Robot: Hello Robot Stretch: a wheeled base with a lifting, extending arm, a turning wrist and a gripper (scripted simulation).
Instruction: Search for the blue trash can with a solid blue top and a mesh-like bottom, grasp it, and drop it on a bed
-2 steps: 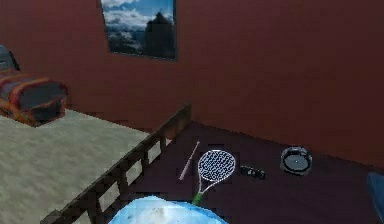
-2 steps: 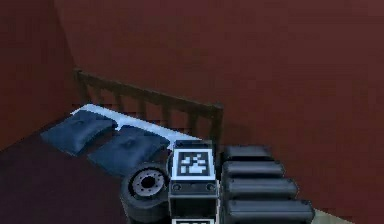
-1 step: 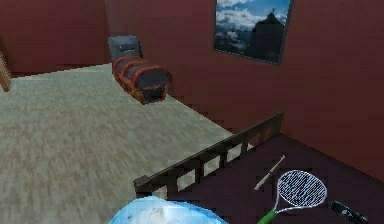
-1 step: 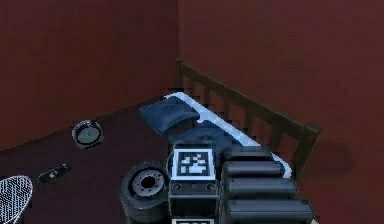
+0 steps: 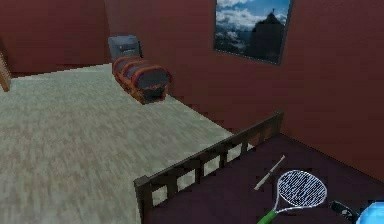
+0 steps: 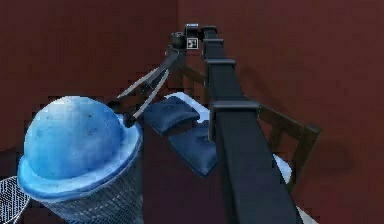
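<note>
The blue trash can (image 6: 75, 150), with a solid blue domed top and a white mesh lower part, hangs large at the arm side view's lower left. My gripper (image 6: 125, 108) holds it; the thin fingers reach down-left from the arm's far end to its rim. Under and behind it lies a bed (image 6: 172, 192) with a dark maroon cover and blue pillows (image 6: 178, 114). The same bed (image 5: 212, 160) shows at the forward view's lower right, behind its slatted wooden footboard.
A tennis racket (image 5: 298, 188) lies on the bed cover. A dome-lidded chest with red-orange bands stands by the far wall, with a mountain picture (image 5: 252, 28) hung to its right. Beige carpet (image 5: 90, 130) spreads across the forward view's left.
</note>
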